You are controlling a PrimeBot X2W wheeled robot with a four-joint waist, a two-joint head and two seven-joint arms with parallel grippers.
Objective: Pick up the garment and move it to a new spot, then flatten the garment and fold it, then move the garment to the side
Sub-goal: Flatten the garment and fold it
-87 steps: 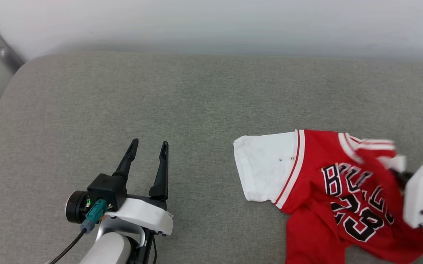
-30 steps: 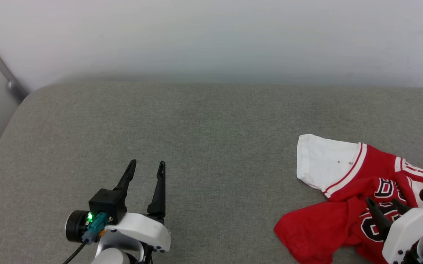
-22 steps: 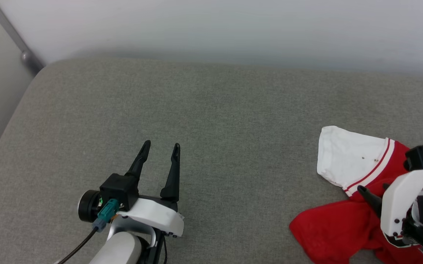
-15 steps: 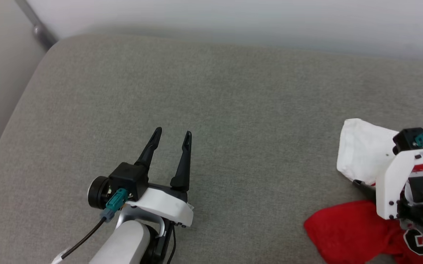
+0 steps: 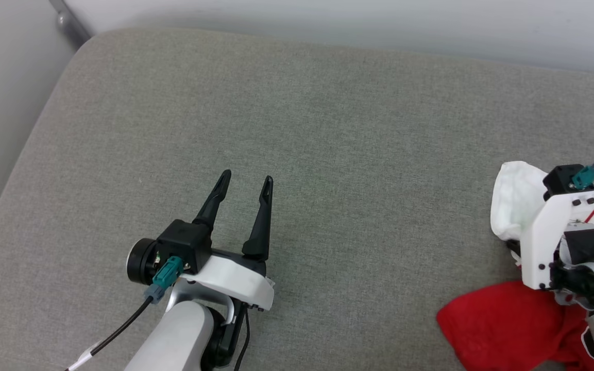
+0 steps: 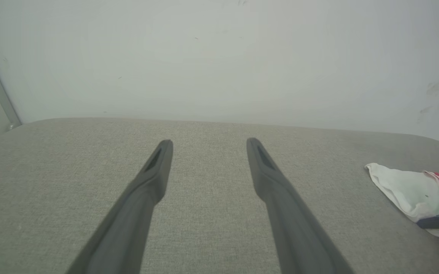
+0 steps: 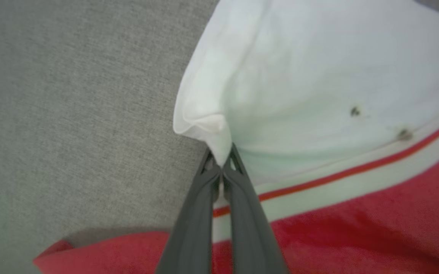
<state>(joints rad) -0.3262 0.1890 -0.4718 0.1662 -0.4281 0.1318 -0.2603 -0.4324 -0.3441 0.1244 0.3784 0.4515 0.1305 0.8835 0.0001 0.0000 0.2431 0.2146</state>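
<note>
The garment [image 5: 503, 324], a red jersey with a white sleeve and red-striped trim, lies crumpled at the right edge of the grey cushion. My right gripper [image 7: 221, 161] is shut on the edge of the garment's white sleeve [image 7: 299, 83], which bunches at the fingertips. In the head view its white wrist housing covers the fingers. My left gripper [image 5: 244, 186] hovers open and holds nothing over bare cushion at the lower left, far from the garment [image 6: 413, 192].
The grey cushion [image 5: 286, 113] stretches wide between the two arms. A pale wall [image 6: 219, 57] runs behind it, with a metal rail [image 5: 70, 18] at the far left corner. A black cable [image 5: 116, 330] trails from the left wrist.
The head camera has swung left and down. My right gripper went from over the jersey to shut on the white sleeve's edge, which now bunches. The left gripper stays open.
</note>
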